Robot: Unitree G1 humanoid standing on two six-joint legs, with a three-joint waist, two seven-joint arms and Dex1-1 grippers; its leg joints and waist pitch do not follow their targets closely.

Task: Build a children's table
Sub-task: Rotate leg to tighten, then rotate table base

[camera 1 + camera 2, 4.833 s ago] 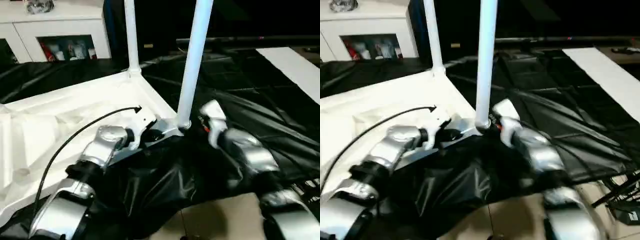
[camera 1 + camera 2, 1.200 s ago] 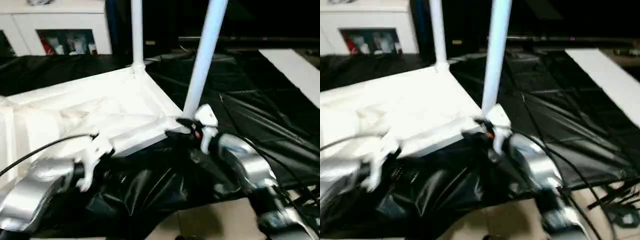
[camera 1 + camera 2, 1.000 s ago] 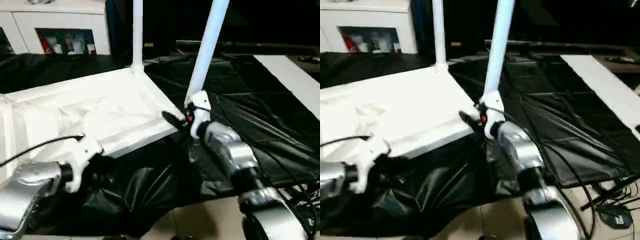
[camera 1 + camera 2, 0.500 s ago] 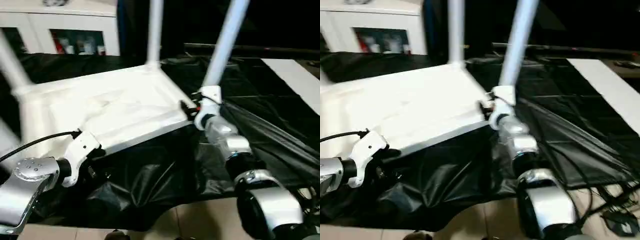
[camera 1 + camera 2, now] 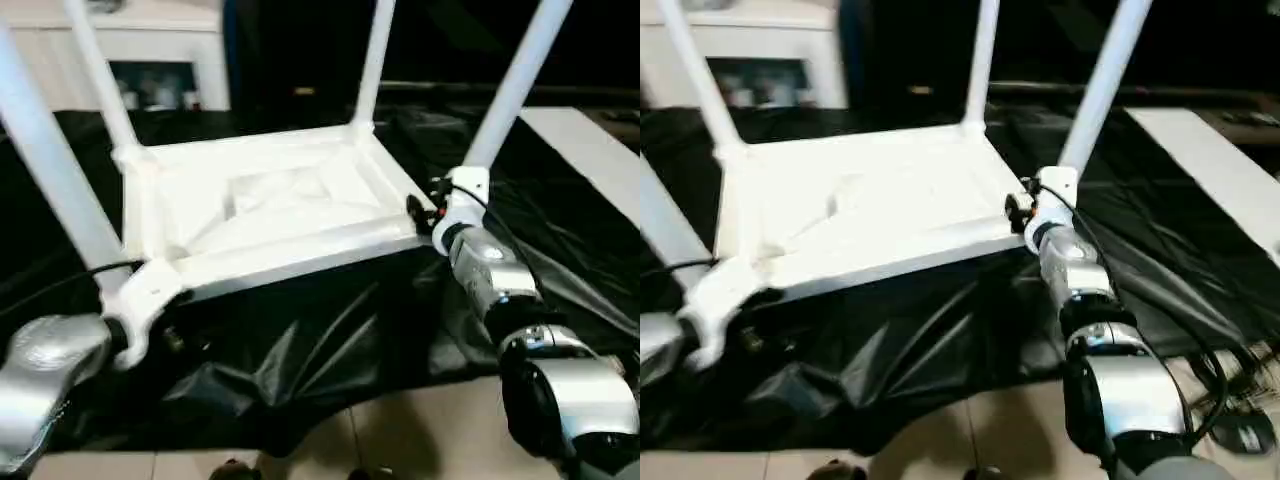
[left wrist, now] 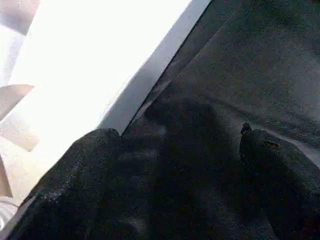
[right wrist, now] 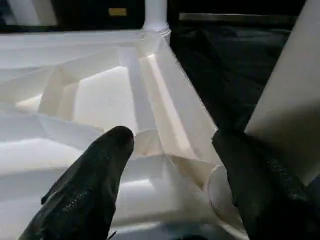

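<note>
All four legs up on the upside-down table (image 5: pixel 270 210) at centre, right gripper (image 7: pixel 170 165) with fingers apart straddling its three-o'clock corner, left gripper (image 6: pixel 180 165) spread wide and empty, so one nudge could skid it across the slick black sheet (image 5: pixel 300 350).

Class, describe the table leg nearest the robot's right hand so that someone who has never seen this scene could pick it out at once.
Find the white plastic tabletop lying upside down on the black plastic sheet, with four white tapered tube legs pointing up. The wanted leg rises from the near corner on the robot's right. It alone has the right hand at its base.
</note>
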